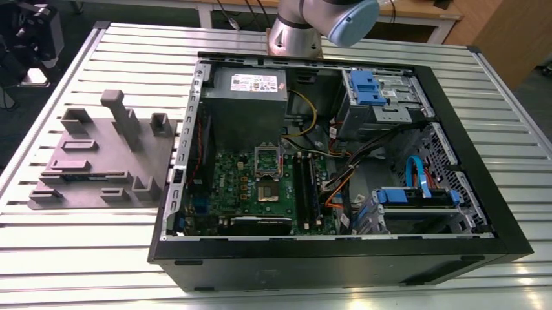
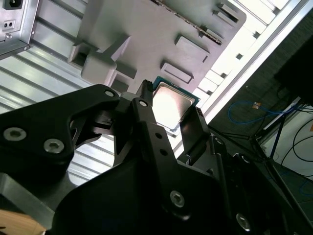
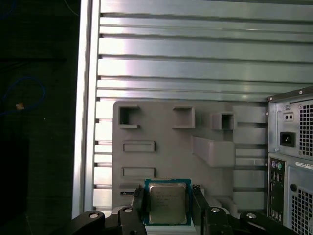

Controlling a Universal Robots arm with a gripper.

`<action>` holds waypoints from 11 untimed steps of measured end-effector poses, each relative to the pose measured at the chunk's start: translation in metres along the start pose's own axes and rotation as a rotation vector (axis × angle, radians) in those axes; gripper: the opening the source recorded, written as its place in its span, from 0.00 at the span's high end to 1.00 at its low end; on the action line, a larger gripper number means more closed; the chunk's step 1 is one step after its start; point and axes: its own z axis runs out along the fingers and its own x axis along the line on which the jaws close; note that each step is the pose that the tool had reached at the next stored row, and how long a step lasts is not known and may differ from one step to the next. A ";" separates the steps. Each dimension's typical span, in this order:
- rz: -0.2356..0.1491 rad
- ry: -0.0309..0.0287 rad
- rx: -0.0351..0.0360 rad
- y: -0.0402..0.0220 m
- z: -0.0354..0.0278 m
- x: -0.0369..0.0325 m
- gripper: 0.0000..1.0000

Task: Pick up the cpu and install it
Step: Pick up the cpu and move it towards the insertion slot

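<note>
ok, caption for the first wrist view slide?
Hand holds the cpu by its edges above the grey fixture on the slatted table.

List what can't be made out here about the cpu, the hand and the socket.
The cpu: contact side faces away in both wrist views; one edge sits behind the hand.
Grip contact: in the second wrist view the fingers cover the cpu's sides.
The motherboard socket: too small in the exterior view to make out its pins.
The arm: cut off by the exterior view's top edge.

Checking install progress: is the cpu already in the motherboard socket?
No, in the first wrist view the cpu is held in the gripper, over the grey fixture.
</note>
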 end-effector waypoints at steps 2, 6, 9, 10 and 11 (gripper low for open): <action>0.000 -0.0001 0.0000 0.0000 0.0001 -0.0015 0.53; 0.000 0.0000 0.0000 0.0000 0.0001 -0.0025 0.53; 0.000 0.0000 0.0000 0.0000 0.0001 -0.0031 0.53; 0.000 -0.0001 0.0000 0.0000 0.0001 -0.0033 0.53; 0.000 0.0000 0.0000 0.0000 0.0001 -0.0033 0.53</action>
